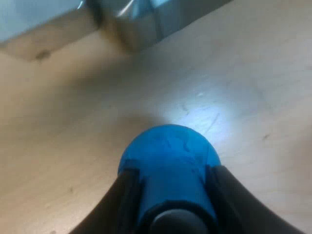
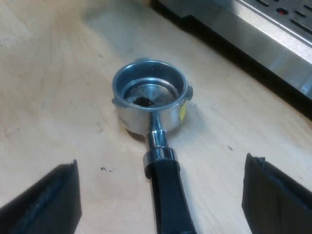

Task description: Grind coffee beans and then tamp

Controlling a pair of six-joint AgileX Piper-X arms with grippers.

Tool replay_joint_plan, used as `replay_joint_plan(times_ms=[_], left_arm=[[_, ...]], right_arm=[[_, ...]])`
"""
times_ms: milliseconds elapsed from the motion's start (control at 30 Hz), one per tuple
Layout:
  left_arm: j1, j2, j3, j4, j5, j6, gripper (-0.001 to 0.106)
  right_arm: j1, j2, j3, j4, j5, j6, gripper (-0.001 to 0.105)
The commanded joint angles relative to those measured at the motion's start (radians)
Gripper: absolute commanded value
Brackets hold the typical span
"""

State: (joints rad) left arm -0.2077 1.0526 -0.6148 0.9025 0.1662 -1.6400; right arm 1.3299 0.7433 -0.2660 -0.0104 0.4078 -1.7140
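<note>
While our left gripper [image 1: 170, 174] keeps no slack, jaws clenched on the blue tamper [image 1: 168, 151] over the desk [image 1: 58, 146], we judge tamping premature. Our right gripper [image 2: 161, 165] hangs with jaws released, astride the dark handle [image 2: 166, 195] of the metal holder [image 2: 150, 109], which lies on the desk near the espresso machine [image 2: 263, 34], its basket showing only a few dark crumbs. We should close squarely on the handle, lift level, and grind first.

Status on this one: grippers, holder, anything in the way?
Left gripper shut on blue tamper over table. Right gripper open, straddling handle of holder. Holder loose on table near machine, basket nearly empty. Nothing in the way.
</note>
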Motion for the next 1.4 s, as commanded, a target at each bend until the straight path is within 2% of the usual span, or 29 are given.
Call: replay_joint_plan(times_ms=[33,100,267,333,400,433,500,567,733,867,1033,1133,1267,1400], left_arm=[[0.007,0.022,0.023,-0.041,0.011,-0.001,0.000],[0.007,0.052,0.050,-0.087,0.010,-0.001,0.000],[0.007,0.109,0.065,-0.118,0.010,-0.001,0.001],[0.007,0.120,0.065,-0.120,0.010,-0.001,0.010],[0.007,0.123,0.065,-0.120,0.010,-0.001,0.030],[0.007,0.123,0.065,-0.120,0.010,-0.001,0.037],[0.007,0.123,0.065,-0.120,0.017,0.001,0.061],[0.007,0.123,0.065,-0.120,0.017,0.001,0.066],[0.007,0.123,0.065,-0.120,0.017,0.001,0.066],[0.007,0.121,0.031,-0.079,0.017,-0.001,0.066],[0.007,0.054,-0.042,0.011,-0.063,-0.001,0.072],[0.007,-0.035,-0.073,0.028,-0.066,-0.001,0.076],[0.007,-0.219,-0.110,0.033,-0.066,-0.016,0.078],[0.007,-0.369,-0.173,0.037,-0.066,-0.016,0.078]], right_arm=[[0.001,-0.004,0.001,-0.013,0.006,-0.011,0.071],[0.001,-0.004,0.001,-0.013,0.006,-0.011,0.071],[0.001,-0.004,0.001,-0.013,0.006,-0.011,0.071],[0.001,-0.004,0.001,-0.013,0.006,-0.011,0.071],[0.001,-0.004,0.001,-0.013,0.006,-0.011,0.071],[0.001,-0.004,0.001,-0.013,0.006,-0.011,0.071],[0.001,-0.004,0.001,-0.013,0.006,-0.011,0.071],[0.001,-0.004,0.001,-0.013,0.006,-0.011,0.071],[0.001,-0.004,0.001,-0.009,0.006,-0.011,0.071],[0.001,-0.004,0.001,-0.009,0.006,-0.011,0.071],[0.001,-0.004,-0.025,-0.007,0.006,-0.011,0.071],[0.001,-0.004,-0.090,0.055,-0.001,-0.011,0.071],[0.001,-0.004,-0.233,0.269,-0.002,-0.006,0.071],[-0.003,-0.004,-0.364,0.436,-0.004,0.057,0.071]])
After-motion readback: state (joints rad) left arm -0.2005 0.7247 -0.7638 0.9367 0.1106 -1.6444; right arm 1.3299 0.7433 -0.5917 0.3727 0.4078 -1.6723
